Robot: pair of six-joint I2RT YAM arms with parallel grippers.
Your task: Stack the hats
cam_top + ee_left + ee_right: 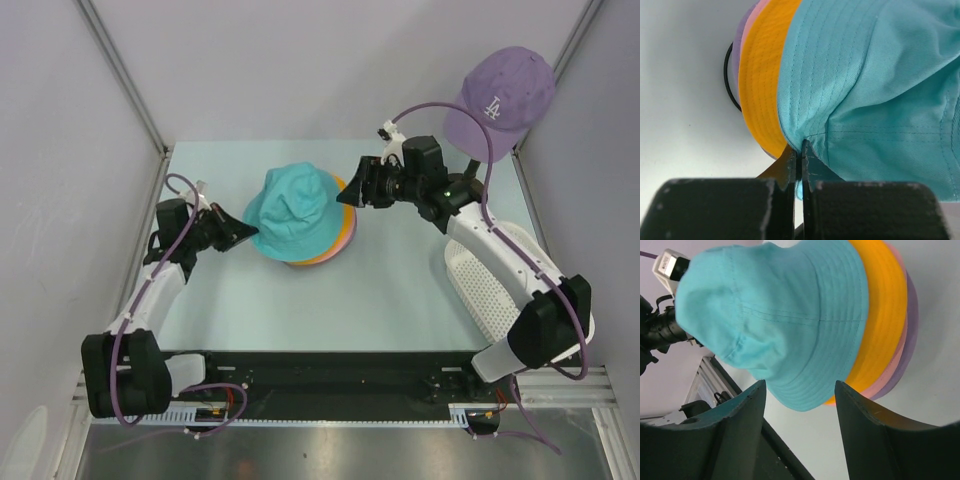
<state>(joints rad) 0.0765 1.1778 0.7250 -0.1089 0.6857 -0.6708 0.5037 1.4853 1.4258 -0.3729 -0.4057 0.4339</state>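
All four hats sit in one pile at the middle of the surface: the teal hat is on top, with the orange hat, pink hat and lavender hat nested under it, their brims peeking out on the right side. The stack looks essentially made, so the danger lies in letting go. The left gripper has its jaws pressed together on the edge of the teal brim, a sliver of fabric showing between them. If that arm draws back before it releases, it would likely drag the teal hat sideways off the crown below or tip the soft pile. The right gripper hangs just beside the far side of the stack, jaws spread and holding nothing. A careless sweep from there could catch the protruding lower brims and shove them further out of line.
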